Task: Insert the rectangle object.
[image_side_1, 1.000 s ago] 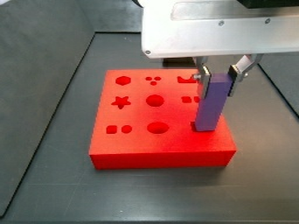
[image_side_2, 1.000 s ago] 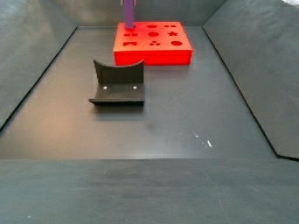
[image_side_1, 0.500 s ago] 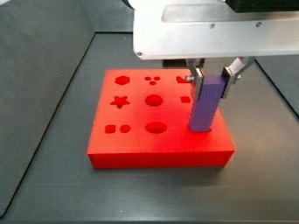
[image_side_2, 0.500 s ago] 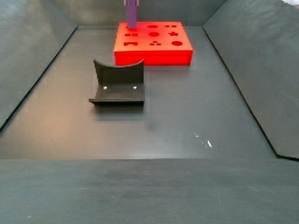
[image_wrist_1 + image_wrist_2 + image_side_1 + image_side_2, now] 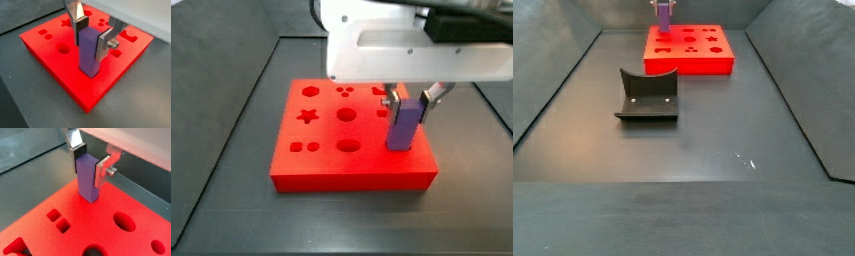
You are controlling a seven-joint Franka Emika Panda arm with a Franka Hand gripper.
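Note:
The rectangle object (image 5: 402, 126), a purple-violet bar, stands upright with its lower end in a hole near the edge of the red block (image 5: 345, 168). My gripper (image 5: 409, 100) is shut on its upper part. Both wrist views show the bar (image 5: 90, 56) (image 5: 88, 180) between the silver fingers (image 5: 104, 41) (image 5: 103, 170), its foot sunk into the block (image 5: 63, 75) (image 5: 100, 235). In a side view the bar (image 5: 664, 14) shows only as a short stub above the block (image 5: 700, 58) at the far end of the floor.
The red block carries several other shaped holes: a star (image 5: 307, 117), round ones (image 5: 348, 115) and small squares (image 5: 299, 147). A dark grey curved holder (image 5: 647, 97) stands on the dark floor in front of the block. Raised walls border the floor.
My gripper has come down with the bar. The bar's lower end has sunk deeper into the block, so less of it shows above the red surface.

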